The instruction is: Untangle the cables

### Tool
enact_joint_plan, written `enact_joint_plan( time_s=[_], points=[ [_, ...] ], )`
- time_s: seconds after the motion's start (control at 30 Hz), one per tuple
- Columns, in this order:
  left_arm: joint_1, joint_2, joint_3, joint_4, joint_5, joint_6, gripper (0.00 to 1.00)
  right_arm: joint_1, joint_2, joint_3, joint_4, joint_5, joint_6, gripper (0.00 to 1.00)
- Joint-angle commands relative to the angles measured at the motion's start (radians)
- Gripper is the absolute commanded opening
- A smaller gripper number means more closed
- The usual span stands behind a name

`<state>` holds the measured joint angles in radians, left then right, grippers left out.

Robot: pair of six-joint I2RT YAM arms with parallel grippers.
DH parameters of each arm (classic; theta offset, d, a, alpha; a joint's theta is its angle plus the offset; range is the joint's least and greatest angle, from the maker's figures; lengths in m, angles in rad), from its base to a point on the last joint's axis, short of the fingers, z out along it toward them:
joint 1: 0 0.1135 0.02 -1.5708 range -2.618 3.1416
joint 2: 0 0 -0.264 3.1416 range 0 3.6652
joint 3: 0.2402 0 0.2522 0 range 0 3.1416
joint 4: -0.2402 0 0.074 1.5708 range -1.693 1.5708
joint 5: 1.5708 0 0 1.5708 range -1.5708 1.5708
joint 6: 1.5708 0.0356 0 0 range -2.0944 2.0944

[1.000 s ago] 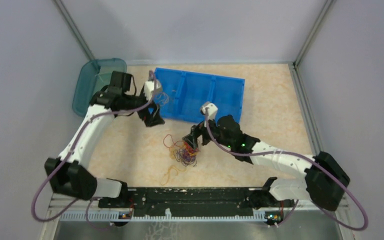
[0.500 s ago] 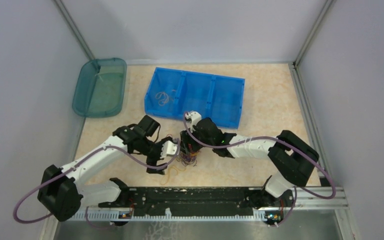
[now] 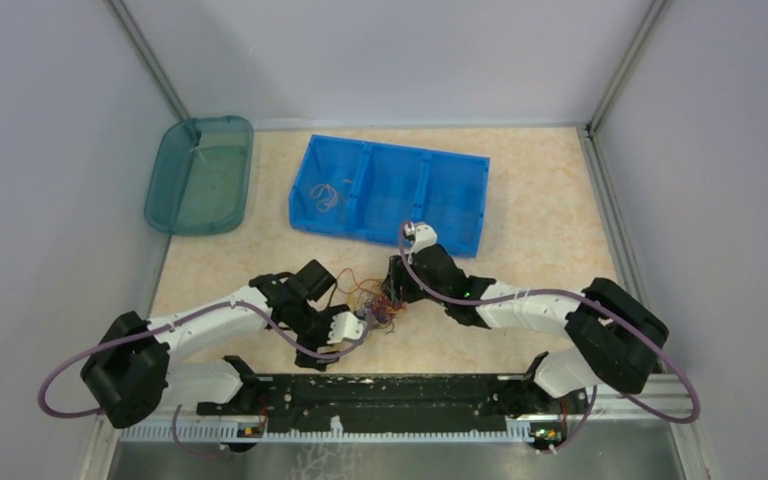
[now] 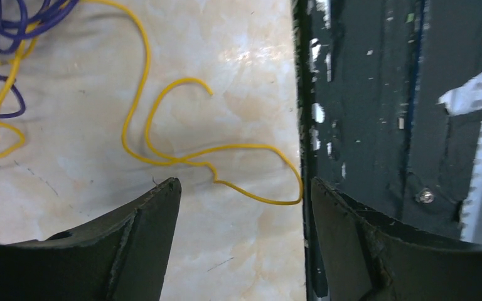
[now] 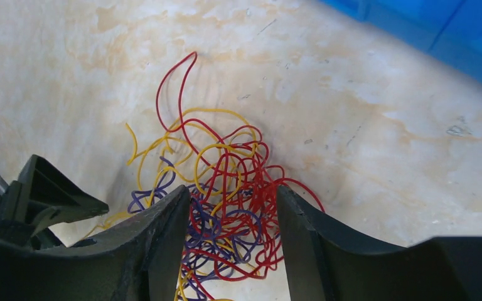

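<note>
While the cables lie heaped just before the blue bin, they are straddled by the right gripper, jaws apart. A stray yellow strand, farther from the bin, is bracketed by the left gripper, likewise apart. Several wires could be pinched at once by the right gripper, and the tangle tightened.

Cables tangling in red, yellow and dark purple, table showing cream marbling with peach veins, divided bin showing bright blue, tub showing translucent teal, arms showing white and black, cords trailing in lilac
</note>
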<state>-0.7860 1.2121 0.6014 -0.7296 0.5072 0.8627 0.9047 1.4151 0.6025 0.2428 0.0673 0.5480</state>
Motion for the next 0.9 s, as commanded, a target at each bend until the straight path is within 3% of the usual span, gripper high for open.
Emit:
enact_joint_plan(
  time_s=[0.0,0.13,0.37,0.47,0.57,0.7,0.87],
  points=[
    [-0.010,0.013,-0.040,0.085,-0.109,0.003,0.79,-0.007,-0.086,-0.023,0.025,0.109,0.041,0.54],
    [-0.010,0.016,-0.063,0.152,-0.231,-0.019,0.71,-0.007,-0.121,-0.040,0.026,0.115,0.044,0.54],
    [-0.010,-0.012,-0.023,0.124,-0.162,-0.069,0.54,-0.007,-0.158,-0.049,0.020,0.122,0.045,0.53],
    [-0.010,-0.024,0.012,0.079,-0.136,-0.076,0.34,-0.006,-0.183,-0.047,0.018,0.128,0.040,0.53],
    [-0.010,-0.053,0.050,0.035,-0.153,-0.076,0.02,-0.015,-0.212,-0.048,0.026,0.123,0.028,0.53],
    [-0.010,-0.122,0.153,-0.038,-0.224,-0.064,0.00,-0.038,-0.258,-0.054,0.070,0.068,-0.004,0.59],
    [-0.009,-0.195,0.389,-0.125,-0.312,-0.015,0.00,-0.052,-0.295,-0.049,0.185,-0.062,-0.102,0.68]
  ],
)
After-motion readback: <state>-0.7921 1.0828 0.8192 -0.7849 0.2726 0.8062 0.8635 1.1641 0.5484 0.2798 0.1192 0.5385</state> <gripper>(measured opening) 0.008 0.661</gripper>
